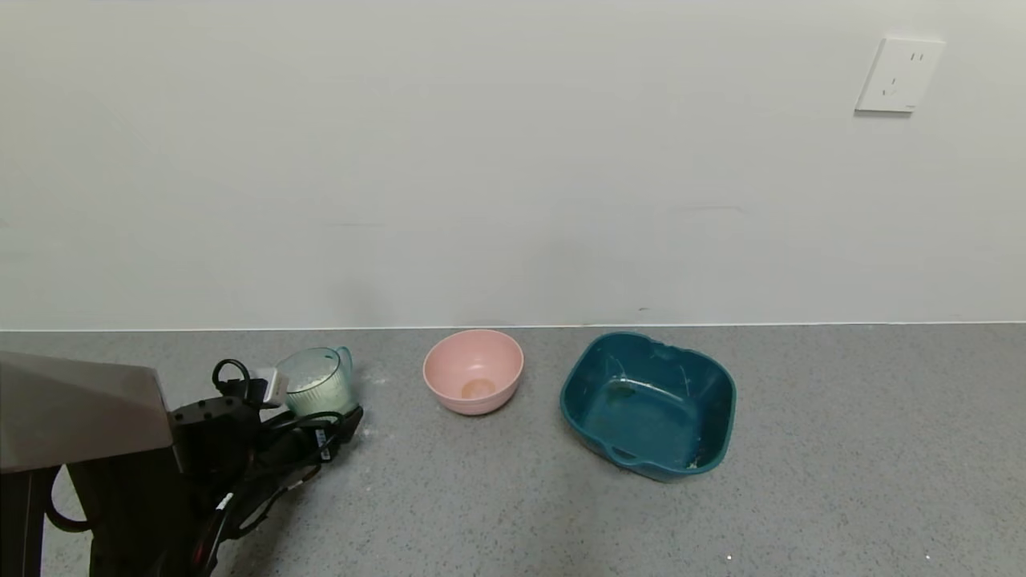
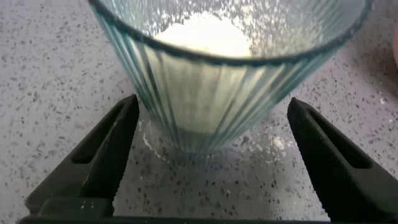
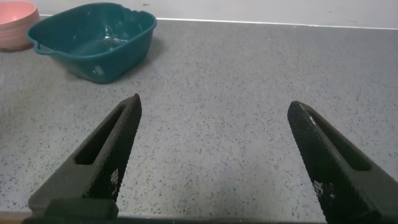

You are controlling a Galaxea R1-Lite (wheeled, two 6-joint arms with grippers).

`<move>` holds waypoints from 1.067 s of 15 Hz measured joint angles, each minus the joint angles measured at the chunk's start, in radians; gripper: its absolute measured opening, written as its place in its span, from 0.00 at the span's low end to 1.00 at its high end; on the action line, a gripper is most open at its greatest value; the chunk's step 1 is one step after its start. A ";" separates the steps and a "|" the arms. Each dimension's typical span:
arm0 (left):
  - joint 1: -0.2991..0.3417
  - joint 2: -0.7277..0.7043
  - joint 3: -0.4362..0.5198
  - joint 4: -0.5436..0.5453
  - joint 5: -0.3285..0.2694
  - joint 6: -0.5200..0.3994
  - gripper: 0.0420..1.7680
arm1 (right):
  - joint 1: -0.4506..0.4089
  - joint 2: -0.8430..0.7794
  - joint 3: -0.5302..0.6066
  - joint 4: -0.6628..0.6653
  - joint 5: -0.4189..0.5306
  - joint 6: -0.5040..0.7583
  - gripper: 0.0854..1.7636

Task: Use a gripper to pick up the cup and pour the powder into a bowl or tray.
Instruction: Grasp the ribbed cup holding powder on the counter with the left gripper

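The left gripper [image 1: 321, 429] sits low at the near-left of the worktop [image 1: 842, 449], its jaws spread wide with the cup [image 1: 318, 385] standing between them. From its wrist camera the two black fingers [image 2: 102, 155] flank the ribbed wall of the cup [image 2: 217, 93] on either side, and neither one touches it, so nothing is pinched yet. That looks to me like the line-up just ahead of a squeeze: low on the cup, where the wall narrows, with the open mouth kept upright so nothing spills.

The cup rests on the worktop with a mound of white powder [image 2: 208, 34] inside, and a light dusting of the same stuff lies around its foot. Its small handle points away from the arm, out of the jaws' way.

Just beyond and toward the middle stands the pink bowl [image 1: 473, 370], upright and apart from the cup, with a faint tan patch at its bottom. It seems the natural place for the pour, being the nearer vessel. Farther right is the dark teal tray [image 1: 648, 405], also open side up.

The right gripper [image 3: 214, 155] hovers over bare worktop, spread wide and holding nothing, with the tray [image 3: 93, 40] well ahead of it. A wall socket [image 1: 899, 74] sits high on the far wall.
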 joint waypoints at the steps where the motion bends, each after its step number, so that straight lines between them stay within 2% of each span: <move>1: 0.000 0.000 -0.006 0.000 0.000 0.000 0.97 | 0.000 0.000 0.000 0.000 0.000 0.000 0.97; 16: -0.014 0.035 -0.092 0.000 0.024 0.004 0.97 | 0.000 0.000 0.000 0.000 0.000 0.000 0.97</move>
